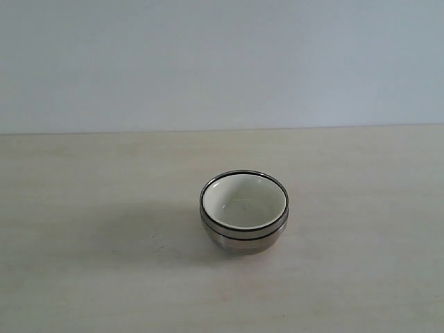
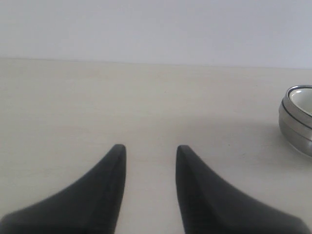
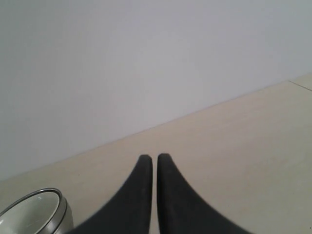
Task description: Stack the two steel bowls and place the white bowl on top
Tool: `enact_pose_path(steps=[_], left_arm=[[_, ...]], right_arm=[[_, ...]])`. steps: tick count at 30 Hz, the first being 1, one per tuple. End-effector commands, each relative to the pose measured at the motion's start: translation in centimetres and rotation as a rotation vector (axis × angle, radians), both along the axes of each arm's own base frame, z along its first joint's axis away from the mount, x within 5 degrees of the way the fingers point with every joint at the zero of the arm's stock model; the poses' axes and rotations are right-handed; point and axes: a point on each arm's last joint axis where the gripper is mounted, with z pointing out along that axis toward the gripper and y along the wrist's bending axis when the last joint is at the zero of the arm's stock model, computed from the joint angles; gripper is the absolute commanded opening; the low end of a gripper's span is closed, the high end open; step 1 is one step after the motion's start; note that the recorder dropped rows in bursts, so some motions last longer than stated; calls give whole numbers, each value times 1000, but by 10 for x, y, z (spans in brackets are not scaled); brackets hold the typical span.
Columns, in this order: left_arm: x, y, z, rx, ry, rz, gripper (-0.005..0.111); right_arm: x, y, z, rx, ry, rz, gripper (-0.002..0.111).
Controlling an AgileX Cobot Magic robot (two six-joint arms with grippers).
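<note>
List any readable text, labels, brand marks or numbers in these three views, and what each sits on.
None: no readable text in any view.
white bowl: plain cream inside, no mark.
steel bowls: only dark rim lines, no stamp or label visible.
table and wall: blank.
left gripper and right gripper: plain black fingers, no markings.

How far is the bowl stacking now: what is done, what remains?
Done: the glossy white ceramic bowl sits nested on the stacked shiny steel bowls. In hand: nothing; the left gripper is open and the right gripper shut, both empty, apart from the stack. Left: nothing visible.
</note>
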Motion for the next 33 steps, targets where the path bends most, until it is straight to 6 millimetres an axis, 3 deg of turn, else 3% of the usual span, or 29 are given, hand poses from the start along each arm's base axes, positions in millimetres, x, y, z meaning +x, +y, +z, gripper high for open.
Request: enact_pose_path(steps=[1,33], left_arm=[[0,0,-1,3,1,2,32],[0,0,-1,5,1,1,32]], right_arm=[[-1,0,0,-8,-1,-2,0],[-1,4,1,-12,-9,63,0]])
